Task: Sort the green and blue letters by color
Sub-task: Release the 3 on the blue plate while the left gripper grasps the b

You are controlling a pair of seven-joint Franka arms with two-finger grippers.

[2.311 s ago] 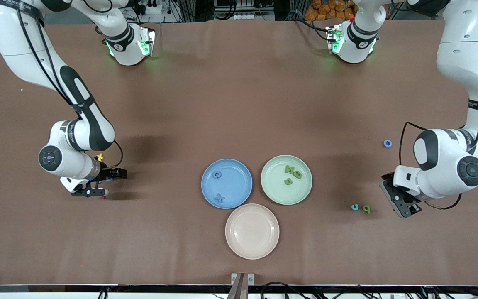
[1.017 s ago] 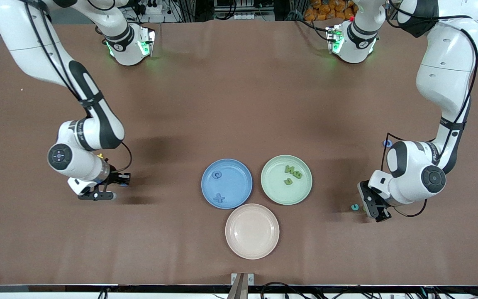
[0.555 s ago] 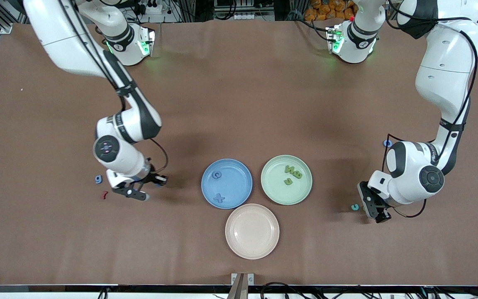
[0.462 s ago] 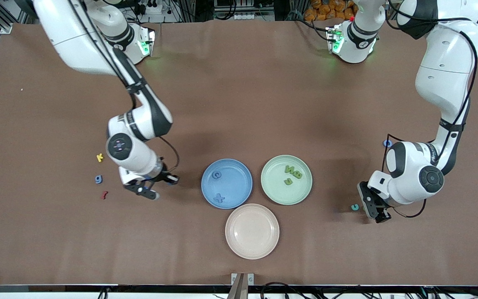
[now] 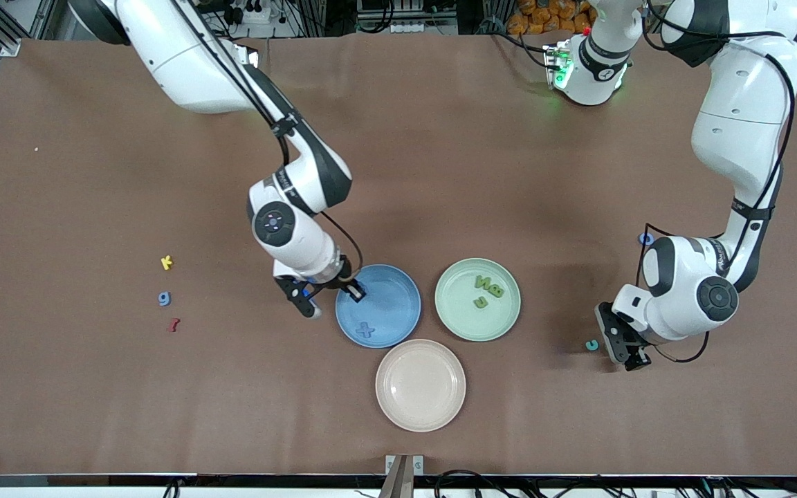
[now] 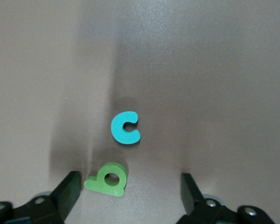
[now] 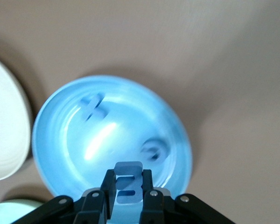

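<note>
My right gripper (image 5: pixel 329 296) is shut on a blue E (image 7: pixel 129 185) and holds it over the edge of the blue plate (image 5: pixel 395 304). A blue x (image 5: pixel 365 330) lies in that plate, and a blue c (image 7: pixel 153 151) shows there in the right wrist view. My left gripper (image 5: pixel 621 344) is open, low at the table, with its fingers either side of a green p (image 6: pixel 107 178). A teal c (image 5: pixel 591 344) lies just beside the p. Green N (image 5: pixel 483 281), B (image 5: pixel 496 291) and n (image 5: pixel 481 302) lie in the green plate (image 5: pixel 455 319). A blue g (image 5: pixel 164 298) lies toward the right arm's end.
A pink plate (image 5: pixel 420 384) sits nearer the front camera than the two coloured plates. A yellow k (image 5: pixel 167 262) and a dark red letter (image 5: pixel 173 324) lie by the g. A small blue ring (image 5: pixel 646 238) lies by the left arm's wrist.
My right gripper has carried the blue E from beside the k and g to the blue plate's edge. My left gripper moved in over the green p, then stayed still.
</note>
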